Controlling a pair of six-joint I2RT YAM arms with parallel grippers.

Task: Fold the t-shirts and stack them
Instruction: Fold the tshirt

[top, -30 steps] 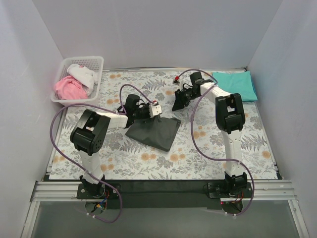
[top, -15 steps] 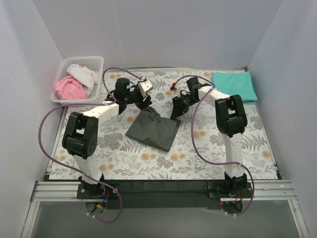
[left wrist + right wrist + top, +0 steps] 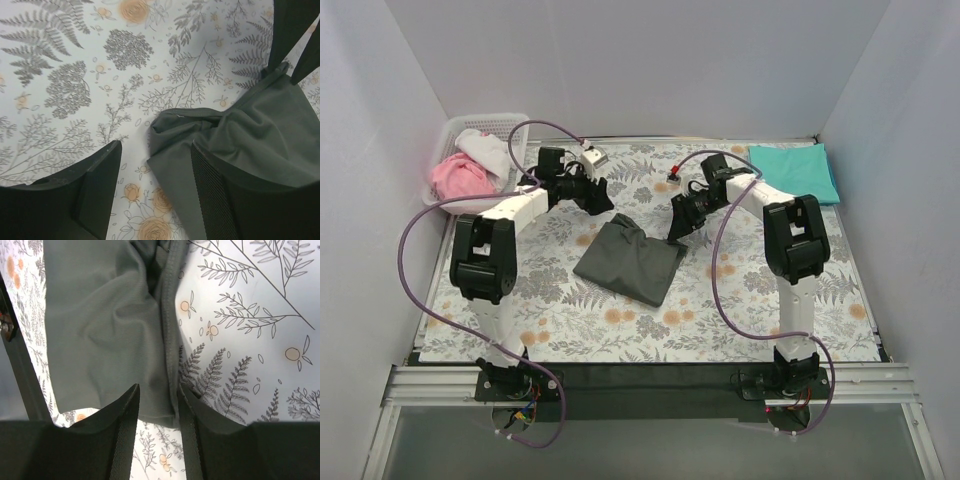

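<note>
Left tool (image 3: 155, 200) spread, lifted clear since a second ago; right tool (image 3: 157, 405) part open at the edge of the charcoal-grey cloth t-shirt (image 3: 630, 258); fold not finished.

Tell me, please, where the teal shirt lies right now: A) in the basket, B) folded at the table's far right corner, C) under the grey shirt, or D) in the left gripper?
B: the teal shirt lies folded flat at the far right corner, apart from both grippers.

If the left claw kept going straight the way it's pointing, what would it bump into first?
Probably the bunched corner of the dark grey t-shirt. It lies just ahead of the open left claw, though depth is hard to judge.
</note>
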